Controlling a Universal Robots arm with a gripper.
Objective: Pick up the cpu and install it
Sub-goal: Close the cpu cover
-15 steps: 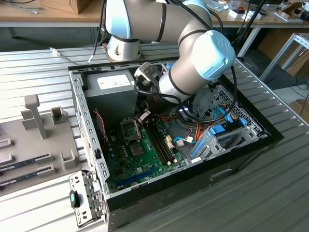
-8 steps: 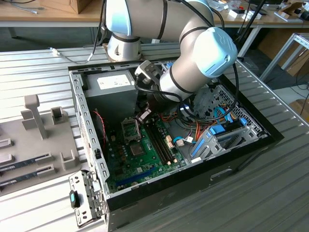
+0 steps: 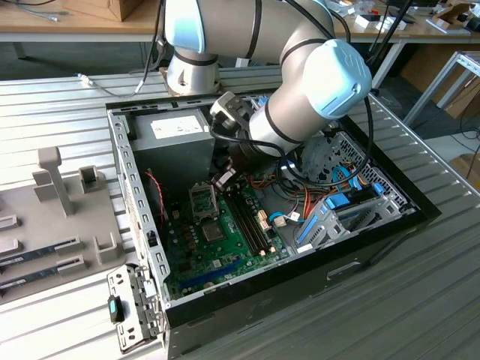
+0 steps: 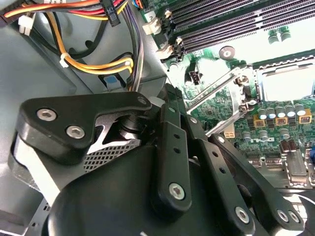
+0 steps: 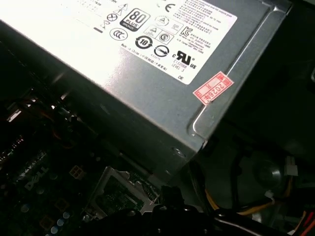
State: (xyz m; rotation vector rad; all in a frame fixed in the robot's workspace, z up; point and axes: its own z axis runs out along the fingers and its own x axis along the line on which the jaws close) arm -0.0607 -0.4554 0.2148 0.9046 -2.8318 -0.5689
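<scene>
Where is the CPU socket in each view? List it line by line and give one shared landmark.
Exterior view: socket on the motherboard, just below the power supply, near the arm's wrist.
Second wrist view: socket at the picture's edge, its metal frame raised, beyond the black linkage.
First wrist view: probably the silvery frame under the power supply's corner.
Shared landmark: the grey power supply, next to the socket in the exterior and first wrist views.

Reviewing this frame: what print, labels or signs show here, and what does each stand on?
White label on the power supply: certification marks and fine print, mostly too small to read.
Red sticker on the same power supply: a few digits, blurred.
White lettering on the motherboard: a dim logo, not clearly readable.
</scene>
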